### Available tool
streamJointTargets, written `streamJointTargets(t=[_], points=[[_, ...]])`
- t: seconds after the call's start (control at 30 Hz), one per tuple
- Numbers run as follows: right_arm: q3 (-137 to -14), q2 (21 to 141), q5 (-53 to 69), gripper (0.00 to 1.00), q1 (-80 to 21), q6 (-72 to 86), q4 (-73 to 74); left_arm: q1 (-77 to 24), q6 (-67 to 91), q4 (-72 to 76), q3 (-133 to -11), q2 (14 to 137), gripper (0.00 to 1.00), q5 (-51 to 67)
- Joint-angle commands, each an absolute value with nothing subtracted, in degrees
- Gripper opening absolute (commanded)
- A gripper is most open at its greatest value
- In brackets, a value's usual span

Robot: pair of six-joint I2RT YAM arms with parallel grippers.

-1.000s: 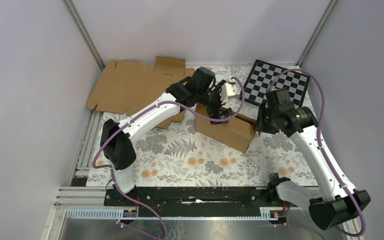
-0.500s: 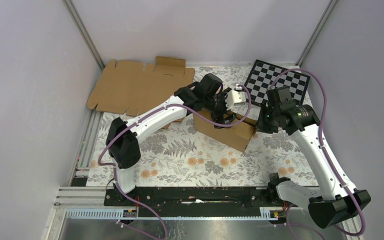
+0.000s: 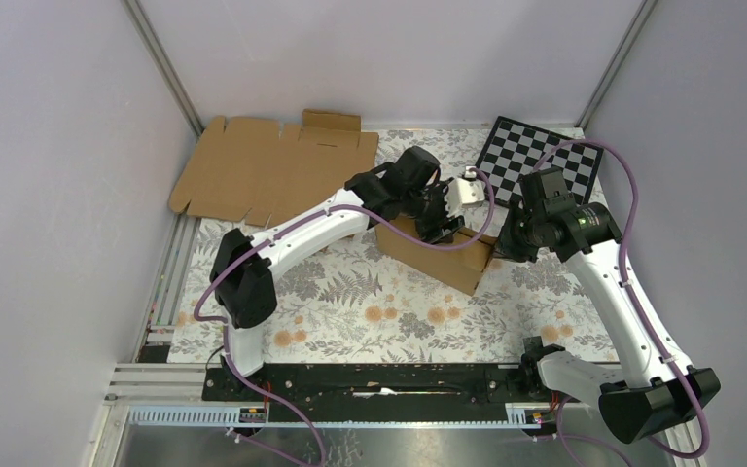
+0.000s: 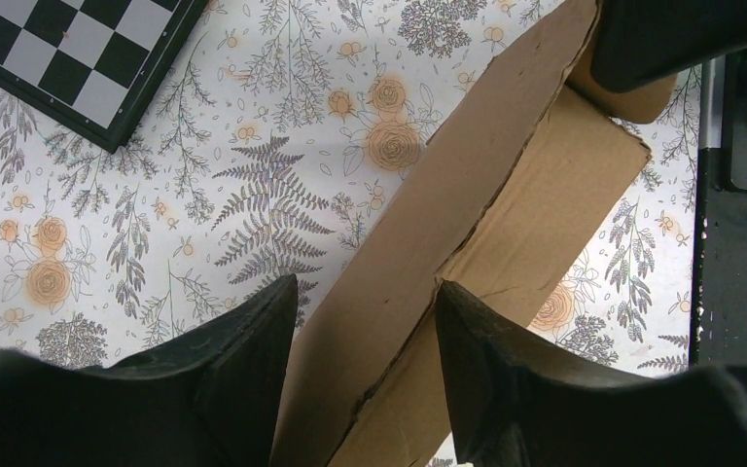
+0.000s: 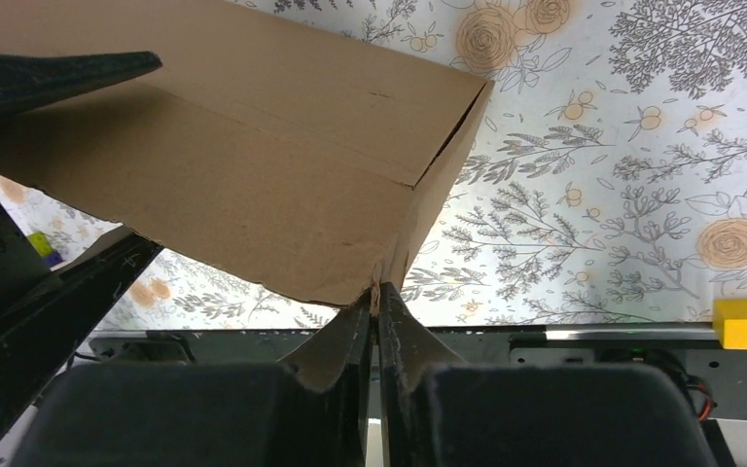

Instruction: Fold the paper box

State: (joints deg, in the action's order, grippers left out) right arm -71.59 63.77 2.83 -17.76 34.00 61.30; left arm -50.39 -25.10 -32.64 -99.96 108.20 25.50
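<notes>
Pinching a corner of the paper box (image 5: 253, 146), the right claw (image 5: 375, 298) was clamped shut, likely steadying it; the left claw (image 4: 365, 290) stood part-open astride a wall panel, seemingly ready to fold.

White links (image 3: 302, 226), black joints (image 3: 243, 287), purple cables (image 3: 627, 195); left hand (image 4: 365, 292) fingers (image 4: 233, 370) black, tapered.

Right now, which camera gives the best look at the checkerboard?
The top external view: the checkerboard shows almost whole, only its near edge behind the right arm. The left wrist view catches just one corner of it; the right wrist view shows none.
</notes>
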Motion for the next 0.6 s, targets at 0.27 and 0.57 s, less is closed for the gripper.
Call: streamJointTargets(t=[0.27, 0.57], points=[[-73.1, 61.2, 10.7, 0.07, -16.3, 41.1, 59.0, -50.8, -26.8, -31.7, -98.5, 111.8, 0.49, 21.9], [-72.4, 60.2, 10.2, 0.06, -15.9, 41.3, 58.9, -50.8, -27.0, -31.8, -98.1, 111.7, 0.47, 22.0]])
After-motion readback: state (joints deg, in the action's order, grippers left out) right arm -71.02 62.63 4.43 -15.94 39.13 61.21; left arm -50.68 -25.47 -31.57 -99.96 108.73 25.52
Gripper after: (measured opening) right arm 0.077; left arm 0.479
